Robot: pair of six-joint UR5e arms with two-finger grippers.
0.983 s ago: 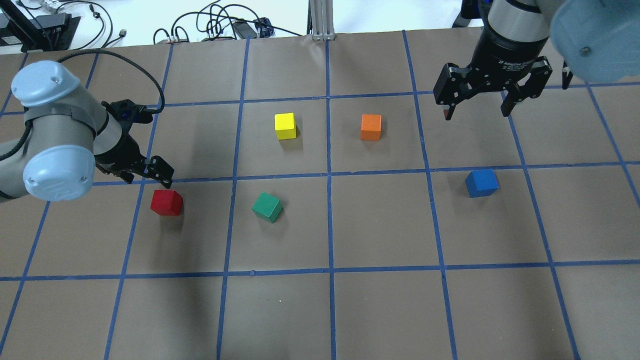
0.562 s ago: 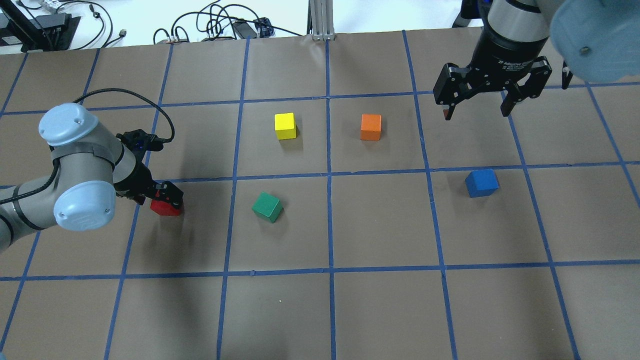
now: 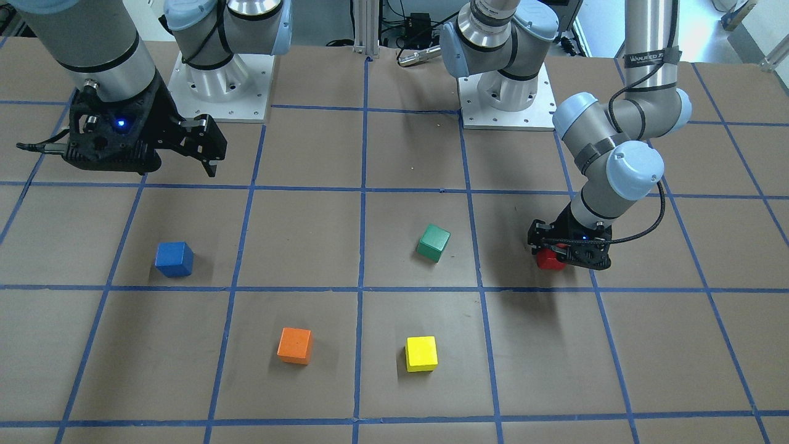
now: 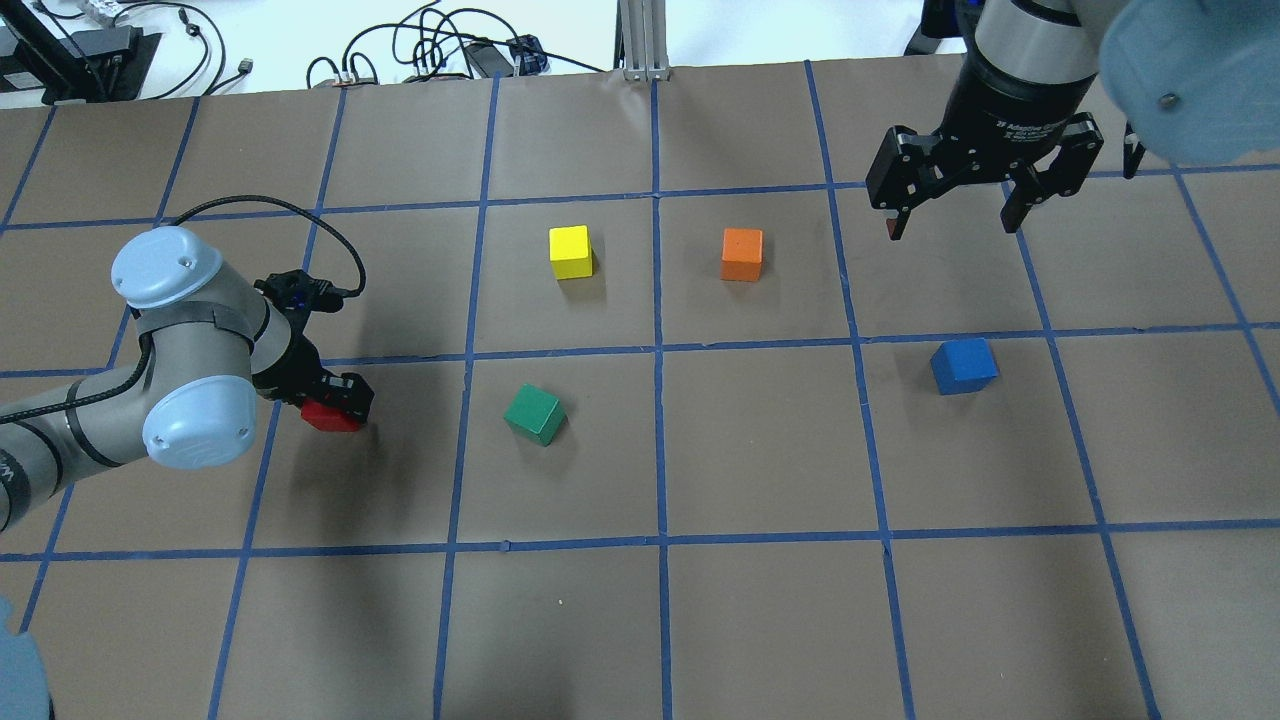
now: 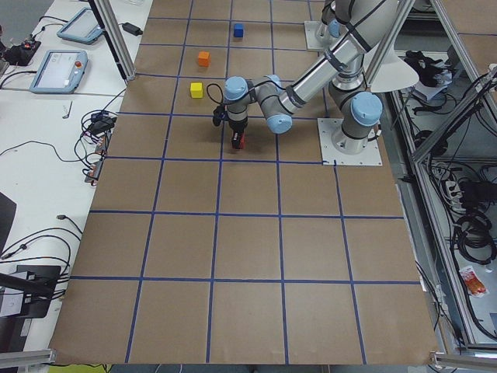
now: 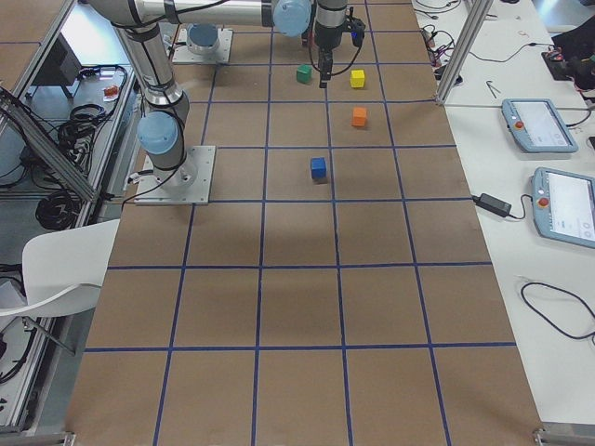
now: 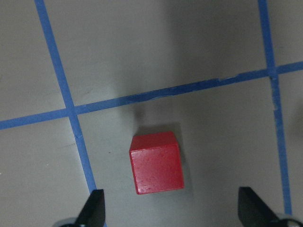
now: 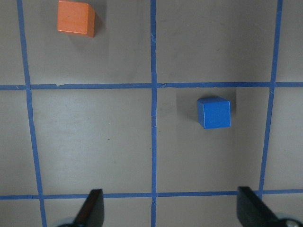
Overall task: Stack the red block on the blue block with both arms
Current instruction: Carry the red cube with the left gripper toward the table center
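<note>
The red block (image 4: 327,418) lies on the brown table at the left. My left gripper (image 4: 328,400) is low over it and open. In the left wrist view the red block (image 7: 156,162) sits between the two spread fingertips (image 7: 97,208), nearer the left one, with a gap on each side. The blue block (image 4: 963,365) lies alone at the right and also shows in the right wrist view (image 8: 214,112). My right gripper (image 4: 953,222) hangs open and empty, high above the table, beyond the blue block.
A green block (image 4: 535,414) lies tilted right of the red one. A yellow block (image 4: 570,252) and an orange block (image 4: 741,254) lie farther back near the middle. Blue tape lines cross the table in a grid.
My left arm has moved down, bringing its open gripper over the red block. The right arm and all blocks have stayed put.
</note>
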